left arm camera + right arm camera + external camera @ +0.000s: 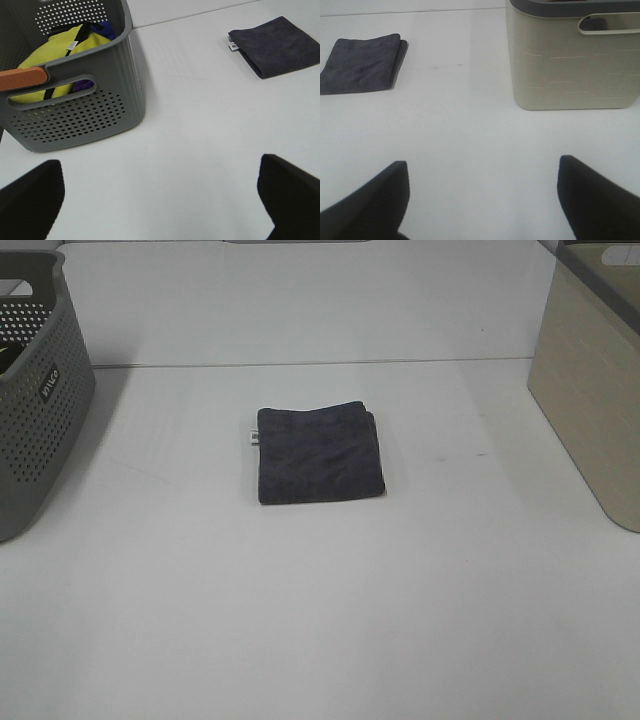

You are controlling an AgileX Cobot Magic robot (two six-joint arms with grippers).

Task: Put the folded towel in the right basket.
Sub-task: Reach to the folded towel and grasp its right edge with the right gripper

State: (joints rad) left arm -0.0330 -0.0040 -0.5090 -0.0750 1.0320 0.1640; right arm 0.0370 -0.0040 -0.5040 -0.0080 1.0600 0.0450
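A dark grey folded towel lies flat in the middle of the white table; it also shows in the left wrist view and the right wrist view. The right basket is beige with a dark rim, at the table's right edge, and also shows in the right wrist view. My left gripper is open and empty, well short of the towel. My right gripper is open and empty, with the basket and towel both ahead of it. Neither arm shows in the exterior high view.
A grey perforated basket stands at the left edge; the left wrist view shows it holding yellow and purple cloth. A seam crosses the table behind the towel.
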